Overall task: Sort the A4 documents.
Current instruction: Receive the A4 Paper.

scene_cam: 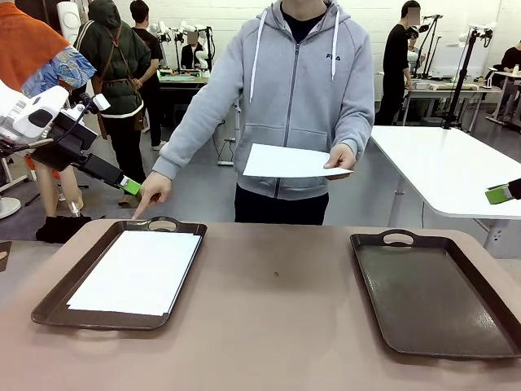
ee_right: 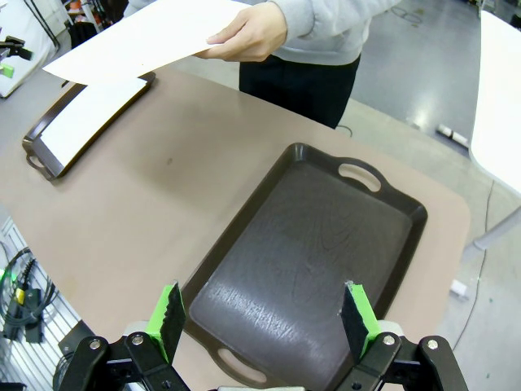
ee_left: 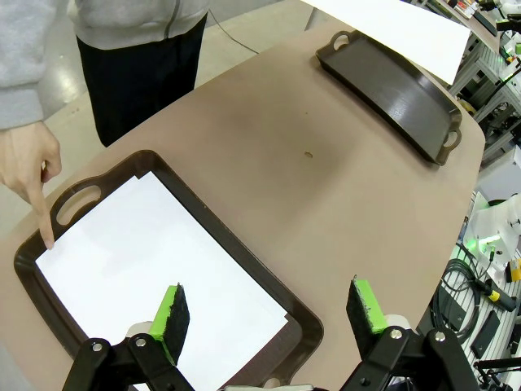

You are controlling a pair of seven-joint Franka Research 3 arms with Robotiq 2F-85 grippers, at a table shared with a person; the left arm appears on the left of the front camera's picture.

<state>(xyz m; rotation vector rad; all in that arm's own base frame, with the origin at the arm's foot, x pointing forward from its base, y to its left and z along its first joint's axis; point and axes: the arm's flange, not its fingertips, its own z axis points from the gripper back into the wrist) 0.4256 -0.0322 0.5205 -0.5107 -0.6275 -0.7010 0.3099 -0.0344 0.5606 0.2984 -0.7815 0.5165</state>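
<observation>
A white A4 sheet (scene_cam: 137, 271) lies flat in the left dark brown tray (scene_cam: 50, 304); it shows as a sheet (ee_left: 146, 269) under my left gripper (ee_left: 269, 316), which hovers open above the tray's near end. The person in a grey hoodie holds another white sheet (scene_cam: 289, 161) level at waist height in one hand and points with the other hand (scene_cam: 151, 191) at the left tray's far handle. That held sheet (ee_right: 138, 37) hangs beyond the gap between the two trays. My right gripper (ee_right: 264, 314) stands open above the bare right tray.
The brown table (scene_cam: 277, 309) lies between the two trays. A white table (scene_cam: 456, 167) stands at the back right. My left arm (scene_cam: 49, 122) is raised at the left edge; a green fingertip (scene_cam: 498, 194) of the right gripper shows at the right edge.
</observation>
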